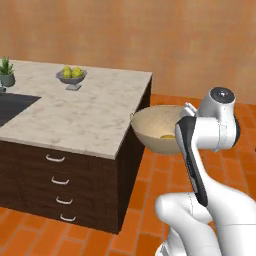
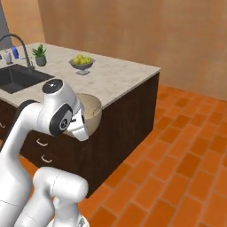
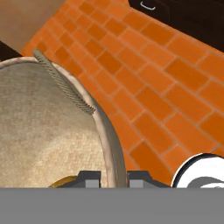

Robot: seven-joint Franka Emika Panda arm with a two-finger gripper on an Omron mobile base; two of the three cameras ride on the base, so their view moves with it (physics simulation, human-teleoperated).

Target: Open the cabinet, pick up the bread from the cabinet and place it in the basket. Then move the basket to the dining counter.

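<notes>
One bread (image 1: 167,136) bun lies low inside the basket (image 1: 152,131), a sliver of golden orange against the speckled lining. The basket hangs in the air just beside the right-hand corner of the dining counter (image 1: 95,117), its rim about level with the marble worktop and over the orange brick floor (image 1: 150,220); it rests on nothing. In the hand view the gripper (image 3: 114,178) has its jaws drawn narrow on the basket's rim, one fingertip (image 3: 89,178) inside the wall and the other outside, so the basket is held by its edge. A twisted cord handle (image 3: 65,83) lies along the rim further round.

In the right base view the basket (image 2: 91,111) peeps out behind the arm's wrist, close against the dark brown side of the counter.

On the worktop, well apart from the basket, stands a grey bowl of apples (image 1: 71,76). To the left of the bowl are a small potted plant (image 2: 40,55), a dark sink (image 2: 20,77) and a curved tap (image 2: 17,44). The counter's front carries drawers with small white handles (image 1: 59,181). A plain tan wall (image 1: 150,40) closes the scene behind.
</notes>
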